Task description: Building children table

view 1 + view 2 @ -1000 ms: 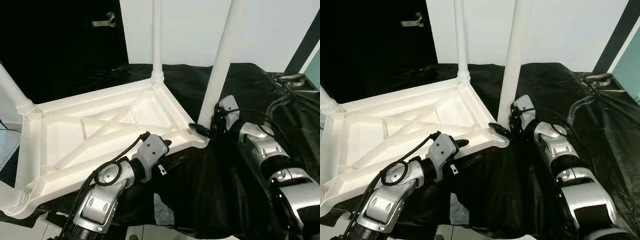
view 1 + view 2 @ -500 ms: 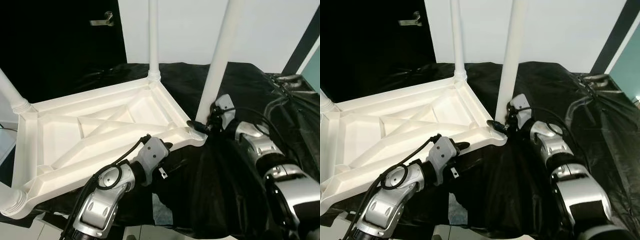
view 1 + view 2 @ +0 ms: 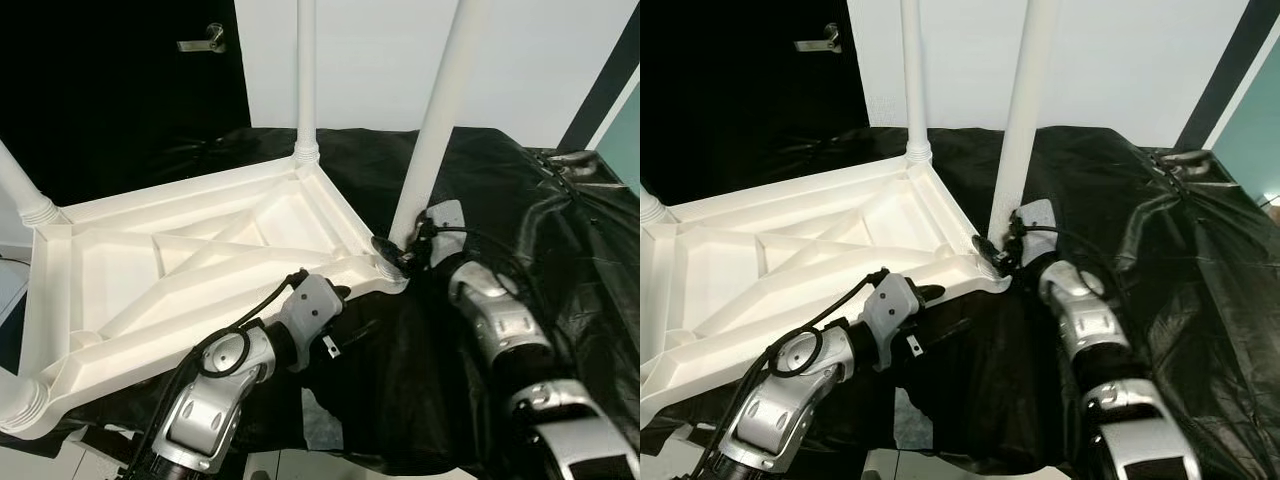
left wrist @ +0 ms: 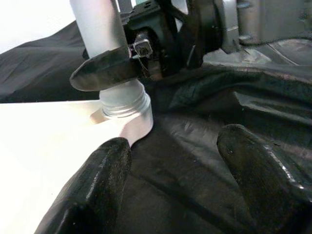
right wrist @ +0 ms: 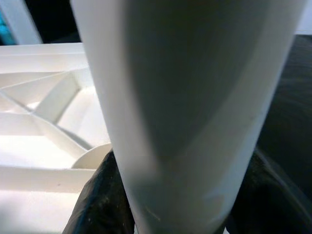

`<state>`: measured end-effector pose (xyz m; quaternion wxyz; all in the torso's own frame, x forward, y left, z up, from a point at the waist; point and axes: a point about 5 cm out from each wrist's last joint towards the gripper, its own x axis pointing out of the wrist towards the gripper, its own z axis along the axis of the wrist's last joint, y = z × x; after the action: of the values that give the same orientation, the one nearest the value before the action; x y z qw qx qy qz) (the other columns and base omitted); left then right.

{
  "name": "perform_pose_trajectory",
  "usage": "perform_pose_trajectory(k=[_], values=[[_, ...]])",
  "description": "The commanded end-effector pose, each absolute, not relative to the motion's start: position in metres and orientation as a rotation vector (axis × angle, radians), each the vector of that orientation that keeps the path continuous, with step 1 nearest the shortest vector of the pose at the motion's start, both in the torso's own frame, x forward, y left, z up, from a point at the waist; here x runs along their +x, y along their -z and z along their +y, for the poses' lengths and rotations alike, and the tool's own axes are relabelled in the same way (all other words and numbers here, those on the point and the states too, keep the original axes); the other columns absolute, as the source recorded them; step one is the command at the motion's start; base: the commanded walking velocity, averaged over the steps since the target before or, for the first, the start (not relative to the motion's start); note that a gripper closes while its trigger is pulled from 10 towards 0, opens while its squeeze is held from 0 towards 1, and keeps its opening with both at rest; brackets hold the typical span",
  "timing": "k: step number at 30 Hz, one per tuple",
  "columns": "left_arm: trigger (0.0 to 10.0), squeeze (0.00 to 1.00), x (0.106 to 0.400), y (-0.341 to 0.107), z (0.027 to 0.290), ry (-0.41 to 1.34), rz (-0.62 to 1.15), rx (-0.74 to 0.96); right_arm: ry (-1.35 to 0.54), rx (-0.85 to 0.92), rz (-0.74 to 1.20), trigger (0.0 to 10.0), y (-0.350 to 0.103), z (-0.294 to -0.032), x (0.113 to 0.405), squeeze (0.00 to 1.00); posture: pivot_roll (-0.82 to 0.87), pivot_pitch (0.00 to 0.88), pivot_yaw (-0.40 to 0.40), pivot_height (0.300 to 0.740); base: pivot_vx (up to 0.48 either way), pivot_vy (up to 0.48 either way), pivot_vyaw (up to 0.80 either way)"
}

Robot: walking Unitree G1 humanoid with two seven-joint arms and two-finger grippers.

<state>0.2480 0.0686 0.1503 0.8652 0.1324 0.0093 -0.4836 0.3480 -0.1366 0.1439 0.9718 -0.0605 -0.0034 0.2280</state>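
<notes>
Right forearm is seen swung further left than a second ago, while the right gripper [image 3: 392, 256] is kept clamped around the base of the near-right leg [image 3: 438, 110], fingers [image 5: 105, 197] pressed on both sides just above the corner socket. White tabletop [image 3: 190, 262] is laid upside down on a black sheet [image 3: 520, 200], ribs facing up, with another leg [image 3: 306, 75] stood upright at the far corner and two more at the left corners. Left gripper [image 4: 175, 180] is held open and empty just below the tabletop's near edge, aimed at that same corner, with a door handle [image 3: 205, 38] visible on the dark door behind.
</notes>
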Motion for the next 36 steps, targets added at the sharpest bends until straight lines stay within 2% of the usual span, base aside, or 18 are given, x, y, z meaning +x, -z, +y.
perform_pose_trajectory(k=[1,5,6,7,11,14,15,20,21,22,26,27,36], values=[[10.0,0.0,0.251,-0.149,0.069,0.965,0.017,0.292,-0.444,-0.136,-0.016,0.0,-0.147,-0.13,0.343,0.0,0.05,0.0,-0.045,0.74,0.0,0.0,0.0],[10.0,0.0,0.251,-0.149,0.069,0.97,0.017,0.294,-0.359,-0.101,-0.039,0.0,-0.152,-0.115,0.33,0.0,0.03,0.0,-0.044,0.74,0.0,0.0,0.0],[10.0,0.0,0.251,-0.149,0.069,0.972,0.017,0.293,-0.327,-0.08,-0.051,3.3,-0.154,-0.112,0.326,0.0,0.03,0.0,-0.042,0.74,0.0,0.0,0.0],[10.0,0.0,0.251,-0.149,0.069,0.971,0.018,0.293,-0.311,-0.051,-0.065,10.0,-0.155,-0.107,0.323,0.0,0.03,0.0,-0.037,0.74,0.0,0.0,0.0],[10.0,0.0,0.252,-0.148,0.068,0.971,0.019,0.289,-0.312,-0.01,-0.085,10.0,-0.156,-0.1,0.319,0.0,0.02,0.0,-0.032,0.74,0.0,0.0,0.0],[10.0,0.0,0.251,-0.148,0.065,0.978,0.016,0.284,-0.332,-0.052,-0.092,10.0,-0.156,-0.109,0.32,0.0,0.02,0.0,-0.031,0.74,0.0,0.0,0.0],[10.0,0.0,0.252,-0.148,0.065,0.978,0.015,0.284,-0.339,-0.06,-0.088,10.0,-0.156,-0.114,0.321,1.0,0.02,0.0,-0.032,0.74,0.0,0.0,0.0],[10.0,0.0,0.252,-0.149,0.065,0.974,0.012,0.285,-0.358,-0.079,-0.091,10.0,-0.16,-0.123,0.321,1.0,0.03,0.0,-0.037,0.74,0.0,0.0,0.0],[10.0,0.0,0.252,-0.149,0.067,0.966,0.012,0.284,-0.378,-0.099,-0.108,10.0,-0.163,-0.132,0.322,1.0,0.04,0.0,-0.038,0.74,0.0,0.0,0.0],[10.0,0.0,0.252,-0.149,0.069,0.959,0.014,0.285,-0.419,-0.114,-0.11,10.0,-0.164,-0.14,0.322,0.95,0.04,0.0,-0.038,0.74,0.0,0.0,0.0],[10.0,0.0,0.251,-0.149,0.07,0.954,0.015,0.285,-0.448,-0.123,-0.11,10.0,-0.165,-0.145,0.322,0.95,0.05,0.0,-0.038,0.74,0.0,0.0,0.0],[10.0,0.0,0.248,-0.149,0.074,0.94,0.023,0.284,-0.528,-0.141,-0.085,10.0,-0.162,-0.164,0.329,0.0,0.08,0.0,-0.049,0.74,0.0,0.0,0.0],[10.0,0.0,0.242,-0.146,0.083,0.913,0.053,0.283,-0.644,-0.162,-0.03,10.0,-0.158,-0.184,0.337,0.0,0.11,0.0,-0.048,0.74,0.0,0.0,0.0]])
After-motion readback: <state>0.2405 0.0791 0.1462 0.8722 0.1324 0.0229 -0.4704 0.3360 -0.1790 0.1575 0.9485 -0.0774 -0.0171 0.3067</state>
